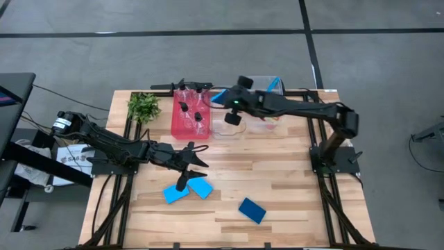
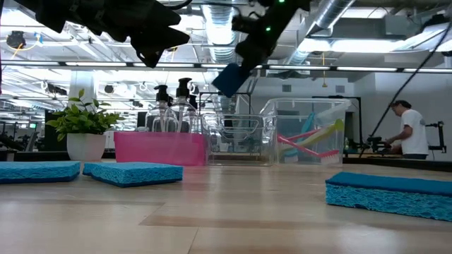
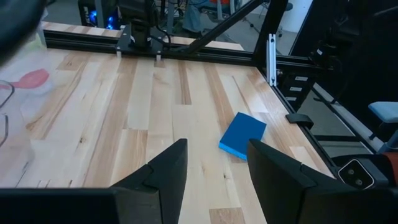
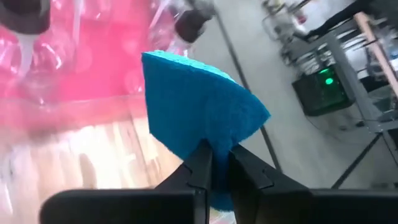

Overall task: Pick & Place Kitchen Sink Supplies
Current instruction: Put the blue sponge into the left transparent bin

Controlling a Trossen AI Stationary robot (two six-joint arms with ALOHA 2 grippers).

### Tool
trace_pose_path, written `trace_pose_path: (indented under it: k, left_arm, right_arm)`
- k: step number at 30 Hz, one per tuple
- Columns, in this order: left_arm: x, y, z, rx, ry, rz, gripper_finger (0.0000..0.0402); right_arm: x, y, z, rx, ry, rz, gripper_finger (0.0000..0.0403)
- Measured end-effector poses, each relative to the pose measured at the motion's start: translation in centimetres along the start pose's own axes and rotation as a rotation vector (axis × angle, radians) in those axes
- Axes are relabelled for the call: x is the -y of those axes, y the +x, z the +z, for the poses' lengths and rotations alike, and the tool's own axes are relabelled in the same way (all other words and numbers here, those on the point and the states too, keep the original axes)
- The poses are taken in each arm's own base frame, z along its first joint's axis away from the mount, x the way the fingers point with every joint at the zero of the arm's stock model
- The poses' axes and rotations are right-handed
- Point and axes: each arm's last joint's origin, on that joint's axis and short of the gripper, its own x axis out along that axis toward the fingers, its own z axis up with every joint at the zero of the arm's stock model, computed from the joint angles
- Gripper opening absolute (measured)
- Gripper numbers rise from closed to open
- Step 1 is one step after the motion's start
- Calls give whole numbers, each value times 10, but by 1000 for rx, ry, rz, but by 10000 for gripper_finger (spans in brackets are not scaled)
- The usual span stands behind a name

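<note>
My right gripper (image 1: pixel 223 98) hangs above the far part of the table beside the pink bin (image 1: pixel 189 119), shut on a blue sponge (image 4: pixel 198 109). Several clear pump bottles (image 2: pixel 173 106) with black tops stand in that bin. Coloured brushes (image 2: pixel 309 139) lie in the clear bin (image 1: pixel 269 104). My left gripper (image 3: pixel 214 169) hovers open over mid-table, touching nothing. Two light-blue sponges (image 1: pixel 175 194) (image 1: pixel 202 187) lie flat below it. A dark-blue sponge (image 3: pixel 242 134) lies flat ahead of its fingers, nearer the table's near right. My right gripper pinches the blue sponge between its two fingers at one edge (image 4: pixel 214 155). The rest of the sponge (image 2: pixel 229 79) sticks out beyond the fingertips, tilted and lifted clear, high above the bins.
A leafy plant (image 1: pixel 143 106) in a white pot stands at the far left corner. A clear wire-lined container (image 2: pixel 236 139) sits between the pink and clear bins. Bare wood spreads over the table's right half (image 1: pixel 291 187). A person (image 2: pixel 412 134) stands in the room beyond.
</note>
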Motion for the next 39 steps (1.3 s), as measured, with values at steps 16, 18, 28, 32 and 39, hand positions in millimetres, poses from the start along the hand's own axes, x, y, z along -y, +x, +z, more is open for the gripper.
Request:
trace_pose_path:
  k: [16, 18, 28, 32, 39]
  left_arm:
    - [0, 0, 0, 0, 0, 0, 168]
    - [0, 0, 0, 0, 0, 0, 168]
    - [0, 0, 0, 0, 0, 0, 168]
    - [0, 0, 0, 0, 0, 0, 168]
    - [0, 0, 0, 0, 0, 0, 168]
  right_arm:
    - [-35, 44, 19, -197, -291, 122, 31]
    - [-38, 48, 17, -217, -313, 112, 35]
    - [-39, 50, 13, -261, -343, 90, 57]
    - [-40, 49, 11, -279, -355, 104, 77]
    - [-39, 49, 10, -286, -349, 92, 144]
